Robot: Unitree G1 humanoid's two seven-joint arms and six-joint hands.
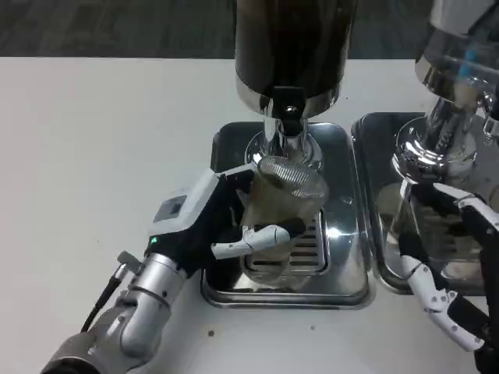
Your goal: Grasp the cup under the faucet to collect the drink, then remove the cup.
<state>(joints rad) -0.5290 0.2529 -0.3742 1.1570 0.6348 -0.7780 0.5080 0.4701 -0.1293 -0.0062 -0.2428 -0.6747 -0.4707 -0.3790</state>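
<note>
A clear plastic cup (pixel 287 204) stands tilted on the grate of the middle chrome drip tray (pixel 343 234), right below the faucet (pixel 287 117) of the dark drink tank (pixel 292 39). My left hand (pixel 204 222) reaches in from the lower left and grips the cup, with its fingers (pixel 261 238) wrapped across the cup's lower front. Any liquid in the cup is hard to make out. My right hand (pixel 444 269) hangs over the right-hand drip tray with its fingers spread, and nothing plainly sits between them.
A second chrome dispenser (pixel 448 101) with its own drip tray (pixel 373 195) stands at the right, close beside the middle tray. The white table (pixel 101 156) stretches wide to the left and along the front edge.
</note>
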